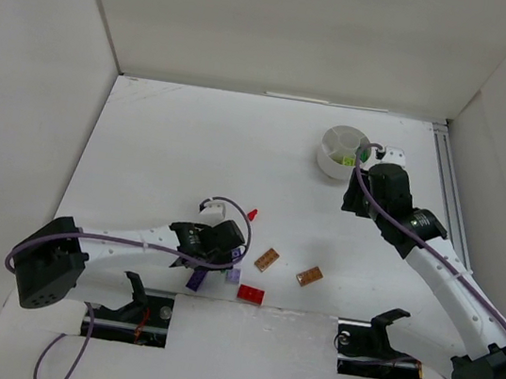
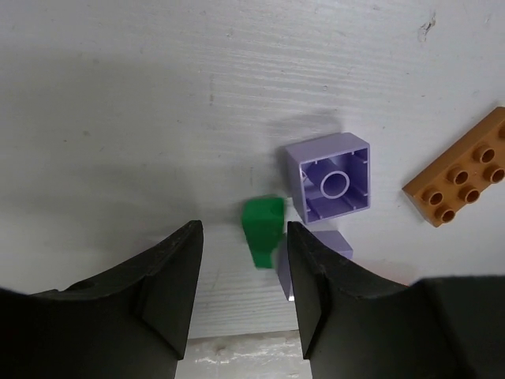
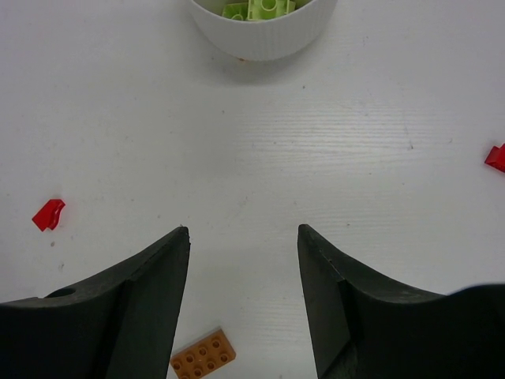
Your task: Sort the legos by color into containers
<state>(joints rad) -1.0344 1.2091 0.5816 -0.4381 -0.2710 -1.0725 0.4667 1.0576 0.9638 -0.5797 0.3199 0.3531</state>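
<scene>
White matte walls box in a white table (image 1: 175,140), its surface faintly streaked and scuffed. Step in hand: picking up a loose brick near 6 o'clock of the table. The left pincer (image 2: 243,237) stands low and narrow, dark fingers either side of a small glossy green brick (image 2: 263,225). The brick sits against the right-hand finger, with a sliver of table showing on the other side, so I judge it bracketed, not yet pinched. At 1 o'clock from it lies a lilac brick (image 2: 331,183), upside down: a square hollow shell with a central tube. At 3 o'clock lies an orange-brown plate (image 2: 465,170), flat and studded. A red brick (image 1: 251,294) lies just beyond the cluster. The round white dish (image 1: 342,152), ribbed on its outer wall and divided inside, sits at 1 o'clock of the table, well apart from the loose bricks. Lime bricks (image 3: 264,8) lie in one section. The right pincer (image 3: 243,233) hangs beside the dish, spread and empty. Next move, as I read it: finish the pinch squarely, because a small, slick brick may squirt sideways. Then lift clear of the lilac neighbour and carry to the green section.
</scene>
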